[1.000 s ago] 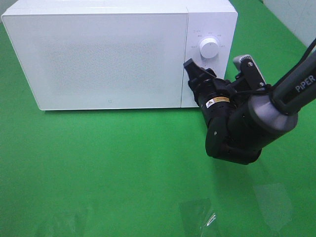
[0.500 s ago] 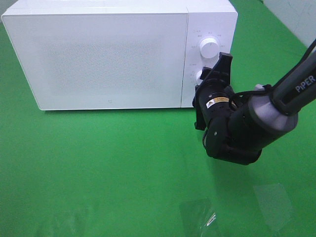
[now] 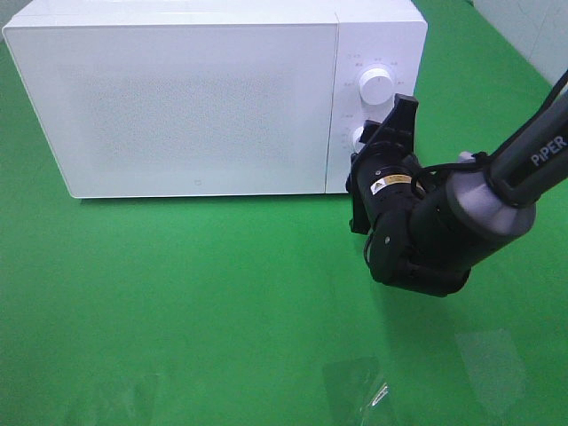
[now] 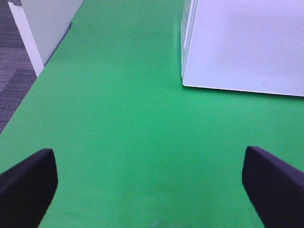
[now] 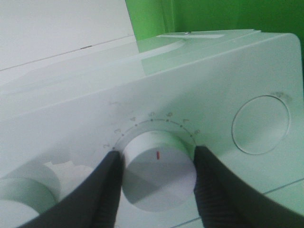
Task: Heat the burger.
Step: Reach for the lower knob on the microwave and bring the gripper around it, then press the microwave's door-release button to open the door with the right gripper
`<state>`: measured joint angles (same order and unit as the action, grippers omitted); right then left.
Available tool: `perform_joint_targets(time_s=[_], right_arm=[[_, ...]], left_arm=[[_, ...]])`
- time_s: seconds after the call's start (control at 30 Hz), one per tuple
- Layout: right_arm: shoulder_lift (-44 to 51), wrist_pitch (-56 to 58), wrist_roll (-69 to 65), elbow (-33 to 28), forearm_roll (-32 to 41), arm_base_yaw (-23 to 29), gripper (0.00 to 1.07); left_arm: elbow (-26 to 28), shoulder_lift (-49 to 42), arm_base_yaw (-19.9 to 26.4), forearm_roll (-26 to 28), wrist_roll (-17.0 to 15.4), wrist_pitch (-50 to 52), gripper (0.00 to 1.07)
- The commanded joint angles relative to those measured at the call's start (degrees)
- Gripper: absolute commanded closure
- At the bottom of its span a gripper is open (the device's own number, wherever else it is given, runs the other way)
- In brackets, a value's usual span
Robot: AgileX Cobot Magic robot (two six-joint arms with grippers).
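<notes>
The burger is hidden; no view shows it. The white microwave [image 3: 195,98] stands at the back of the green table with its door closed. My right gripper [image 3: 366,139] reaches to the control panel and is shut on the lower knob [image 3: 358,137]. In the right wrist view the two fingers [image 5: 107,187] press both sides of this knob [image 5: 159,173], which has a red mark. The upper knob [image 3: 374,86] is free. My left gripper [image 4: 151,178] is open and empty above the green cloth, apart from the microwave's corner [image 4: 190,71].
The green cloth [image 3: 177,302] covers the table. Clear plastic scraps [image 3: 359,390] lie near the front right. A round flat button [image 5: 260,124] sits beside the gripped knob. A white panel [image 4: 45,23] and the table's edge show in the left wrist view.
The right wrist has rolled around while on the lower knob, from a second ago to half a second ago. Since then nothing has moved.
</notes>
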<state>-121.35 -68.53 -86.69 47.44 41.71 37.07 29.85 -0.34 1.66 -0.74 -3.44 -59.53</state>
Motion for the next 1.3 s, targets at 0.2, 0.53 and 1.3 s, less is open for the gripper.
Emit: perform_joint_targets(time_s=[0.2,0.53,1.3], right_arm=[[0.6,-11.3,1.9,2.1,-4.9,-0.3,1.02],[0.6,-11.3,2.8,2.1,-0.2,-0.3,0.87],[2.7,-10.8,9.3,-2.2,-0.2,0.3,0.42]], left_arm=[[-0.1,-1.1,0.0,0.1,-0.3,0.7,0.06],[-0.1,-1.1,0.0,0.1,-0.3,0.7,0.06],[-0.1,-1.1,0.0,0.1,-0.3,0.7,0.06]])
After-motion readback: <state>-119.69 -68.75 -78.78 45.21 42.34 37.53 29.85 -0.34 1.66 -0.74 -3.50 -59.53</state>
